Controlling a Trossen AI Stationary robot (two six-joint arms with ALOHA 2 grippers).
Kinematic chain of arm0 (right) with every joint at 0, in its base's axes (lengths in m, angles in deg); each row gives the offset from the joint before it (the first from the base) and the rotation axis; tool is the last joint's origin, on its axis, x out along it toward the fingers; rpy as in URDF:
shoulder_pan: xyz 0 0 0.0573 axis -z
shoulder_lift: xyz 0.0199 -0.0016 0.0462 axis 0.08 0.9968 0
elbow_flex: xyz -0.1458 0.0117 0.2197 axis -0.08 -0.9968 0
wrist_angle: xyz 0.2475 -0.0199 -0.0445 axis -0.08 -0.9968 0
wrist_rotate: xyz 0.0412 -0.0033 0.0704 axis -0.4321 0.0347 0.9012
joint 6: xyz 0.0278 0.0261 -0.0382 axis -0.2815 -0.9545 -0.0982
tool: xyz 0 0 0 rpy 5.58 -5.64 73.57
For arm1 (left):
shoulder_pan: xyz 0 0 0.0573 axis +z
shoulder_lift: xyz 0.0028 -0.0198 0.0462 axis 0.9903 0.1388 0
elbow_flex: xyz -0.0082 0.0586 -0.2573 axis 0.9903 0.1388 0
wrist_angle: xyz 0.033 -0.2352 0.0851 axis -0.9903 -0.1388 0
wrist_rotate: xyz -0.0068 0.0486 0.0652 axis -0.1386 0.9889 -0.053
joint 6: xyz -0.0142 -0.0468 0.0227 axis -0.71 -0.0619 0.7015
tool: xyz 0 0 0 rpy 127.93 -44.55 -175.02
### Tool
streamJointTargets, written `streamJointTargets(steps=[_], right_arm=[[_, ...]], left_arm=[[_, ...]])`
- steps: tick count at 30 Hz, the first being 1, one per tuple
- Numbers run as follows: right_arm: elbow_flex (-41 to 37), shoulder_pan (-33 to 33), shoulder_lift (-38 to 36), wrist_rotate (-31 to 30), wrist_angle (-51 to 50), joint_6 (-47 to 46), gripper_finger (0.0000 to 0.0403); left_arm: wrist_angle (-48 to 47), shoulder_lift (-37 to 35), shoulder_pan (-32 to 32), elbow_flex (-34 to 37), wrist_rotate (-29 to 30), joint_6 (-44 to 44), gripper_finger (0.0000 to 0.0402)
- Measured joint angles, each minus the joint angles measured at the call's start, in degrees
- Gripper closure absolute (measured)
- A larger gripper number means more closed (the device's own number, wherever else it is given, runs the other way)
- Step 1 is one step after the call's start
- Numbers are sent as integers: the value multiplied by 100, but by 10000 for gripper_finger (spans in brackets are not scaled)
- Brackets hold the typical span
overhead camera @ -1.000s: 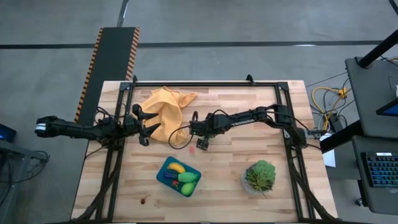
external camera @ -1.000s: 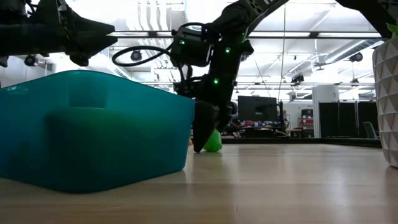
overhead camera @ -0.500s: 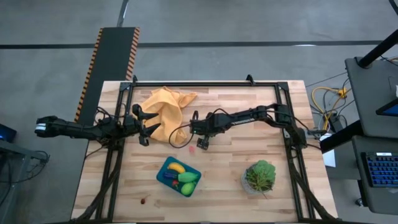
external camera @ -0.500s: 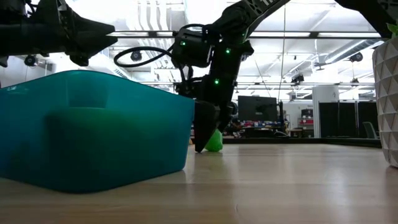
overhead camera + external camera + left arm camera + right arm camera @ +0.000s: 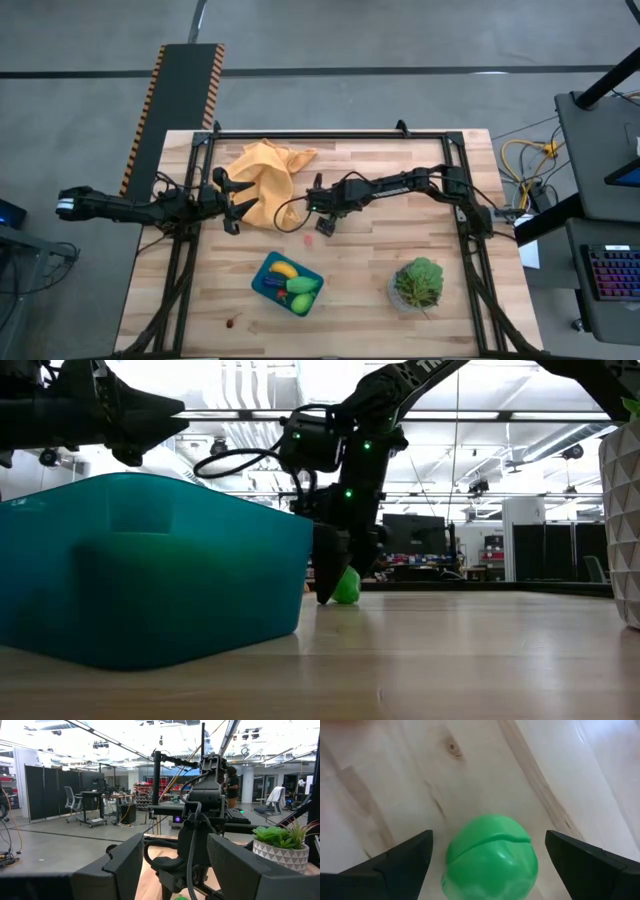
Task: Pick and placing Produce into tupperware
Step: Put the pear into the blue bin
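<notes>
Wooden table point(image 5: 400, 160) fills the middle of the high view. The teal tupperware point(image 5: 288, 283) sits lower centre, with a banana point(image 5: 283, 268) and green pieces inside. Right gripper point(image 5: 323, 228) hangs at centre, jaws spread wide around a small green produce piece point(image 5: 492, 856), not gripping it. Left gripper point(image 5: 232, 207), centre left by the orange cloth point(image 5: 265, 170), is open and empty.
</notes>
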Motion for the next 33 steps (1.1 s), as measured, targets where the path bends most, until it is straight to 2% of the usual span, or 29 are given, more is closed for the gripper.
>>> streamJointTargets(steps=[23,33], right_arm=[[-63,-48,-4,-49,-206,-1687,28],[-112,-59,-11,-93,-108,-1759,31]], left_arm=[[0,0,0,0,0,-7,196],[0,0,0,0,0,-9,196]])
